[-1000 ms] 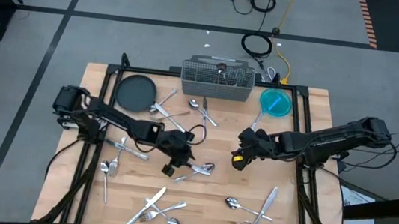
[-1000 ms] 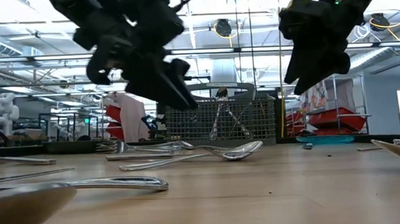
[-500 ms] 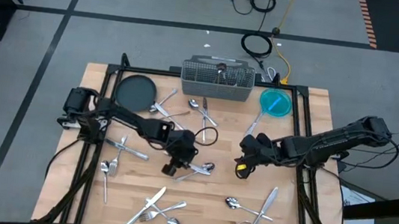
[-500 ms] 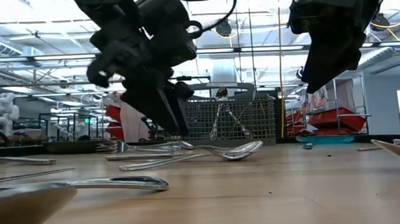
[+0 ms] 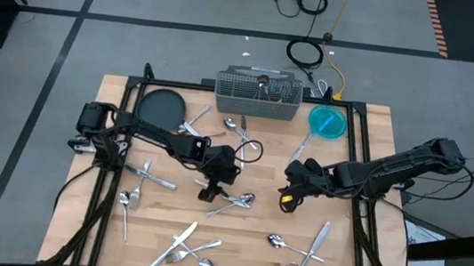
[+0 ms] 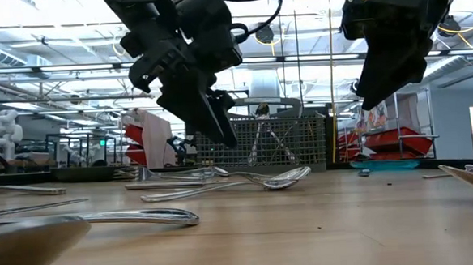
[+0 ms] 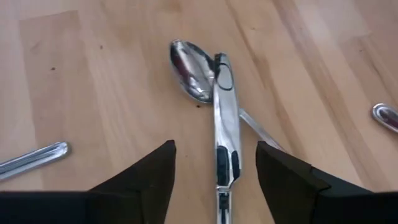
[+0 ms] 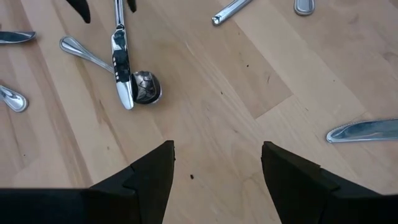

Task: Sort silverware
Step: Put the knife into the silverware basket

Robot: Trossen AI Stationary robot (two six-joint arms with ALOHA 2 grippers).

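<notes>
The left gripper hangs near the table's middle with its fingers spread wide, holding nothing; a knife lies between them across a spoon; the right gripper hovers nearby toward the right edge, open and empty; the remaining silverware lies scattered toward the near, left and far edges; the mesh caddy sits at the far edge.

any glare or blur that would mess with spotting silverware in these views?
Low view: bright ceiling lights backlight both arms into silhouettes; the nearest spoon is a soft blur. Left wrist view: the knife and the spoon bowl under it carry dark mirror reflections, edges sharp. High view: even light, little shadow, silverware small.
</notes>
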